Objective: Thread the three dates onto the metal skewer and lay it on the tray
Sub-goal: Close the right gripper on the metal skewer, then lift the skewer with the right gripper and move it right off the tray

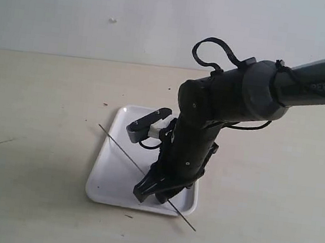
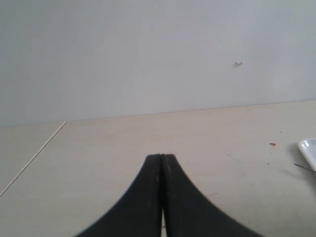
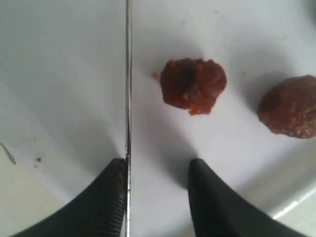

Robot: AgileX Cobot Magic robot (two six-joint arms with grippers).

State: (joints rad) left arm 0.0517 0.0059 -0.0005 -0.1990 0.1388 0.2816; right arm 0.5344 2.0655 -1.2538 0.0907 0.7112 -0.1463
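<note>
Found one tray [image 1: 111, 174] under the right gripper [image 3: 157, 164], jaws wide apart, nothing held; left gripper [image 2: 162, 160] closed, empty, apart from the tray. Saw one skewer [image 3: 128, 74] flat across the tray, long axis straight ahead of that gripper, just inside one finger. Counted two dates loose on the tray: one date [image 3: 193, 85] ahead of the other finger, second date [image 3: 290, 106] beside it; third not seen.

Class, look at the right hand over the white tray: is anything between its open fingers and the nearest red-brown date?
Nothing visible. Only bare white plastic tray lies between the right hand and the nearest wrinkled red-brown date. The thin grey metal skewer runs beside one finger, off that line.
</note>
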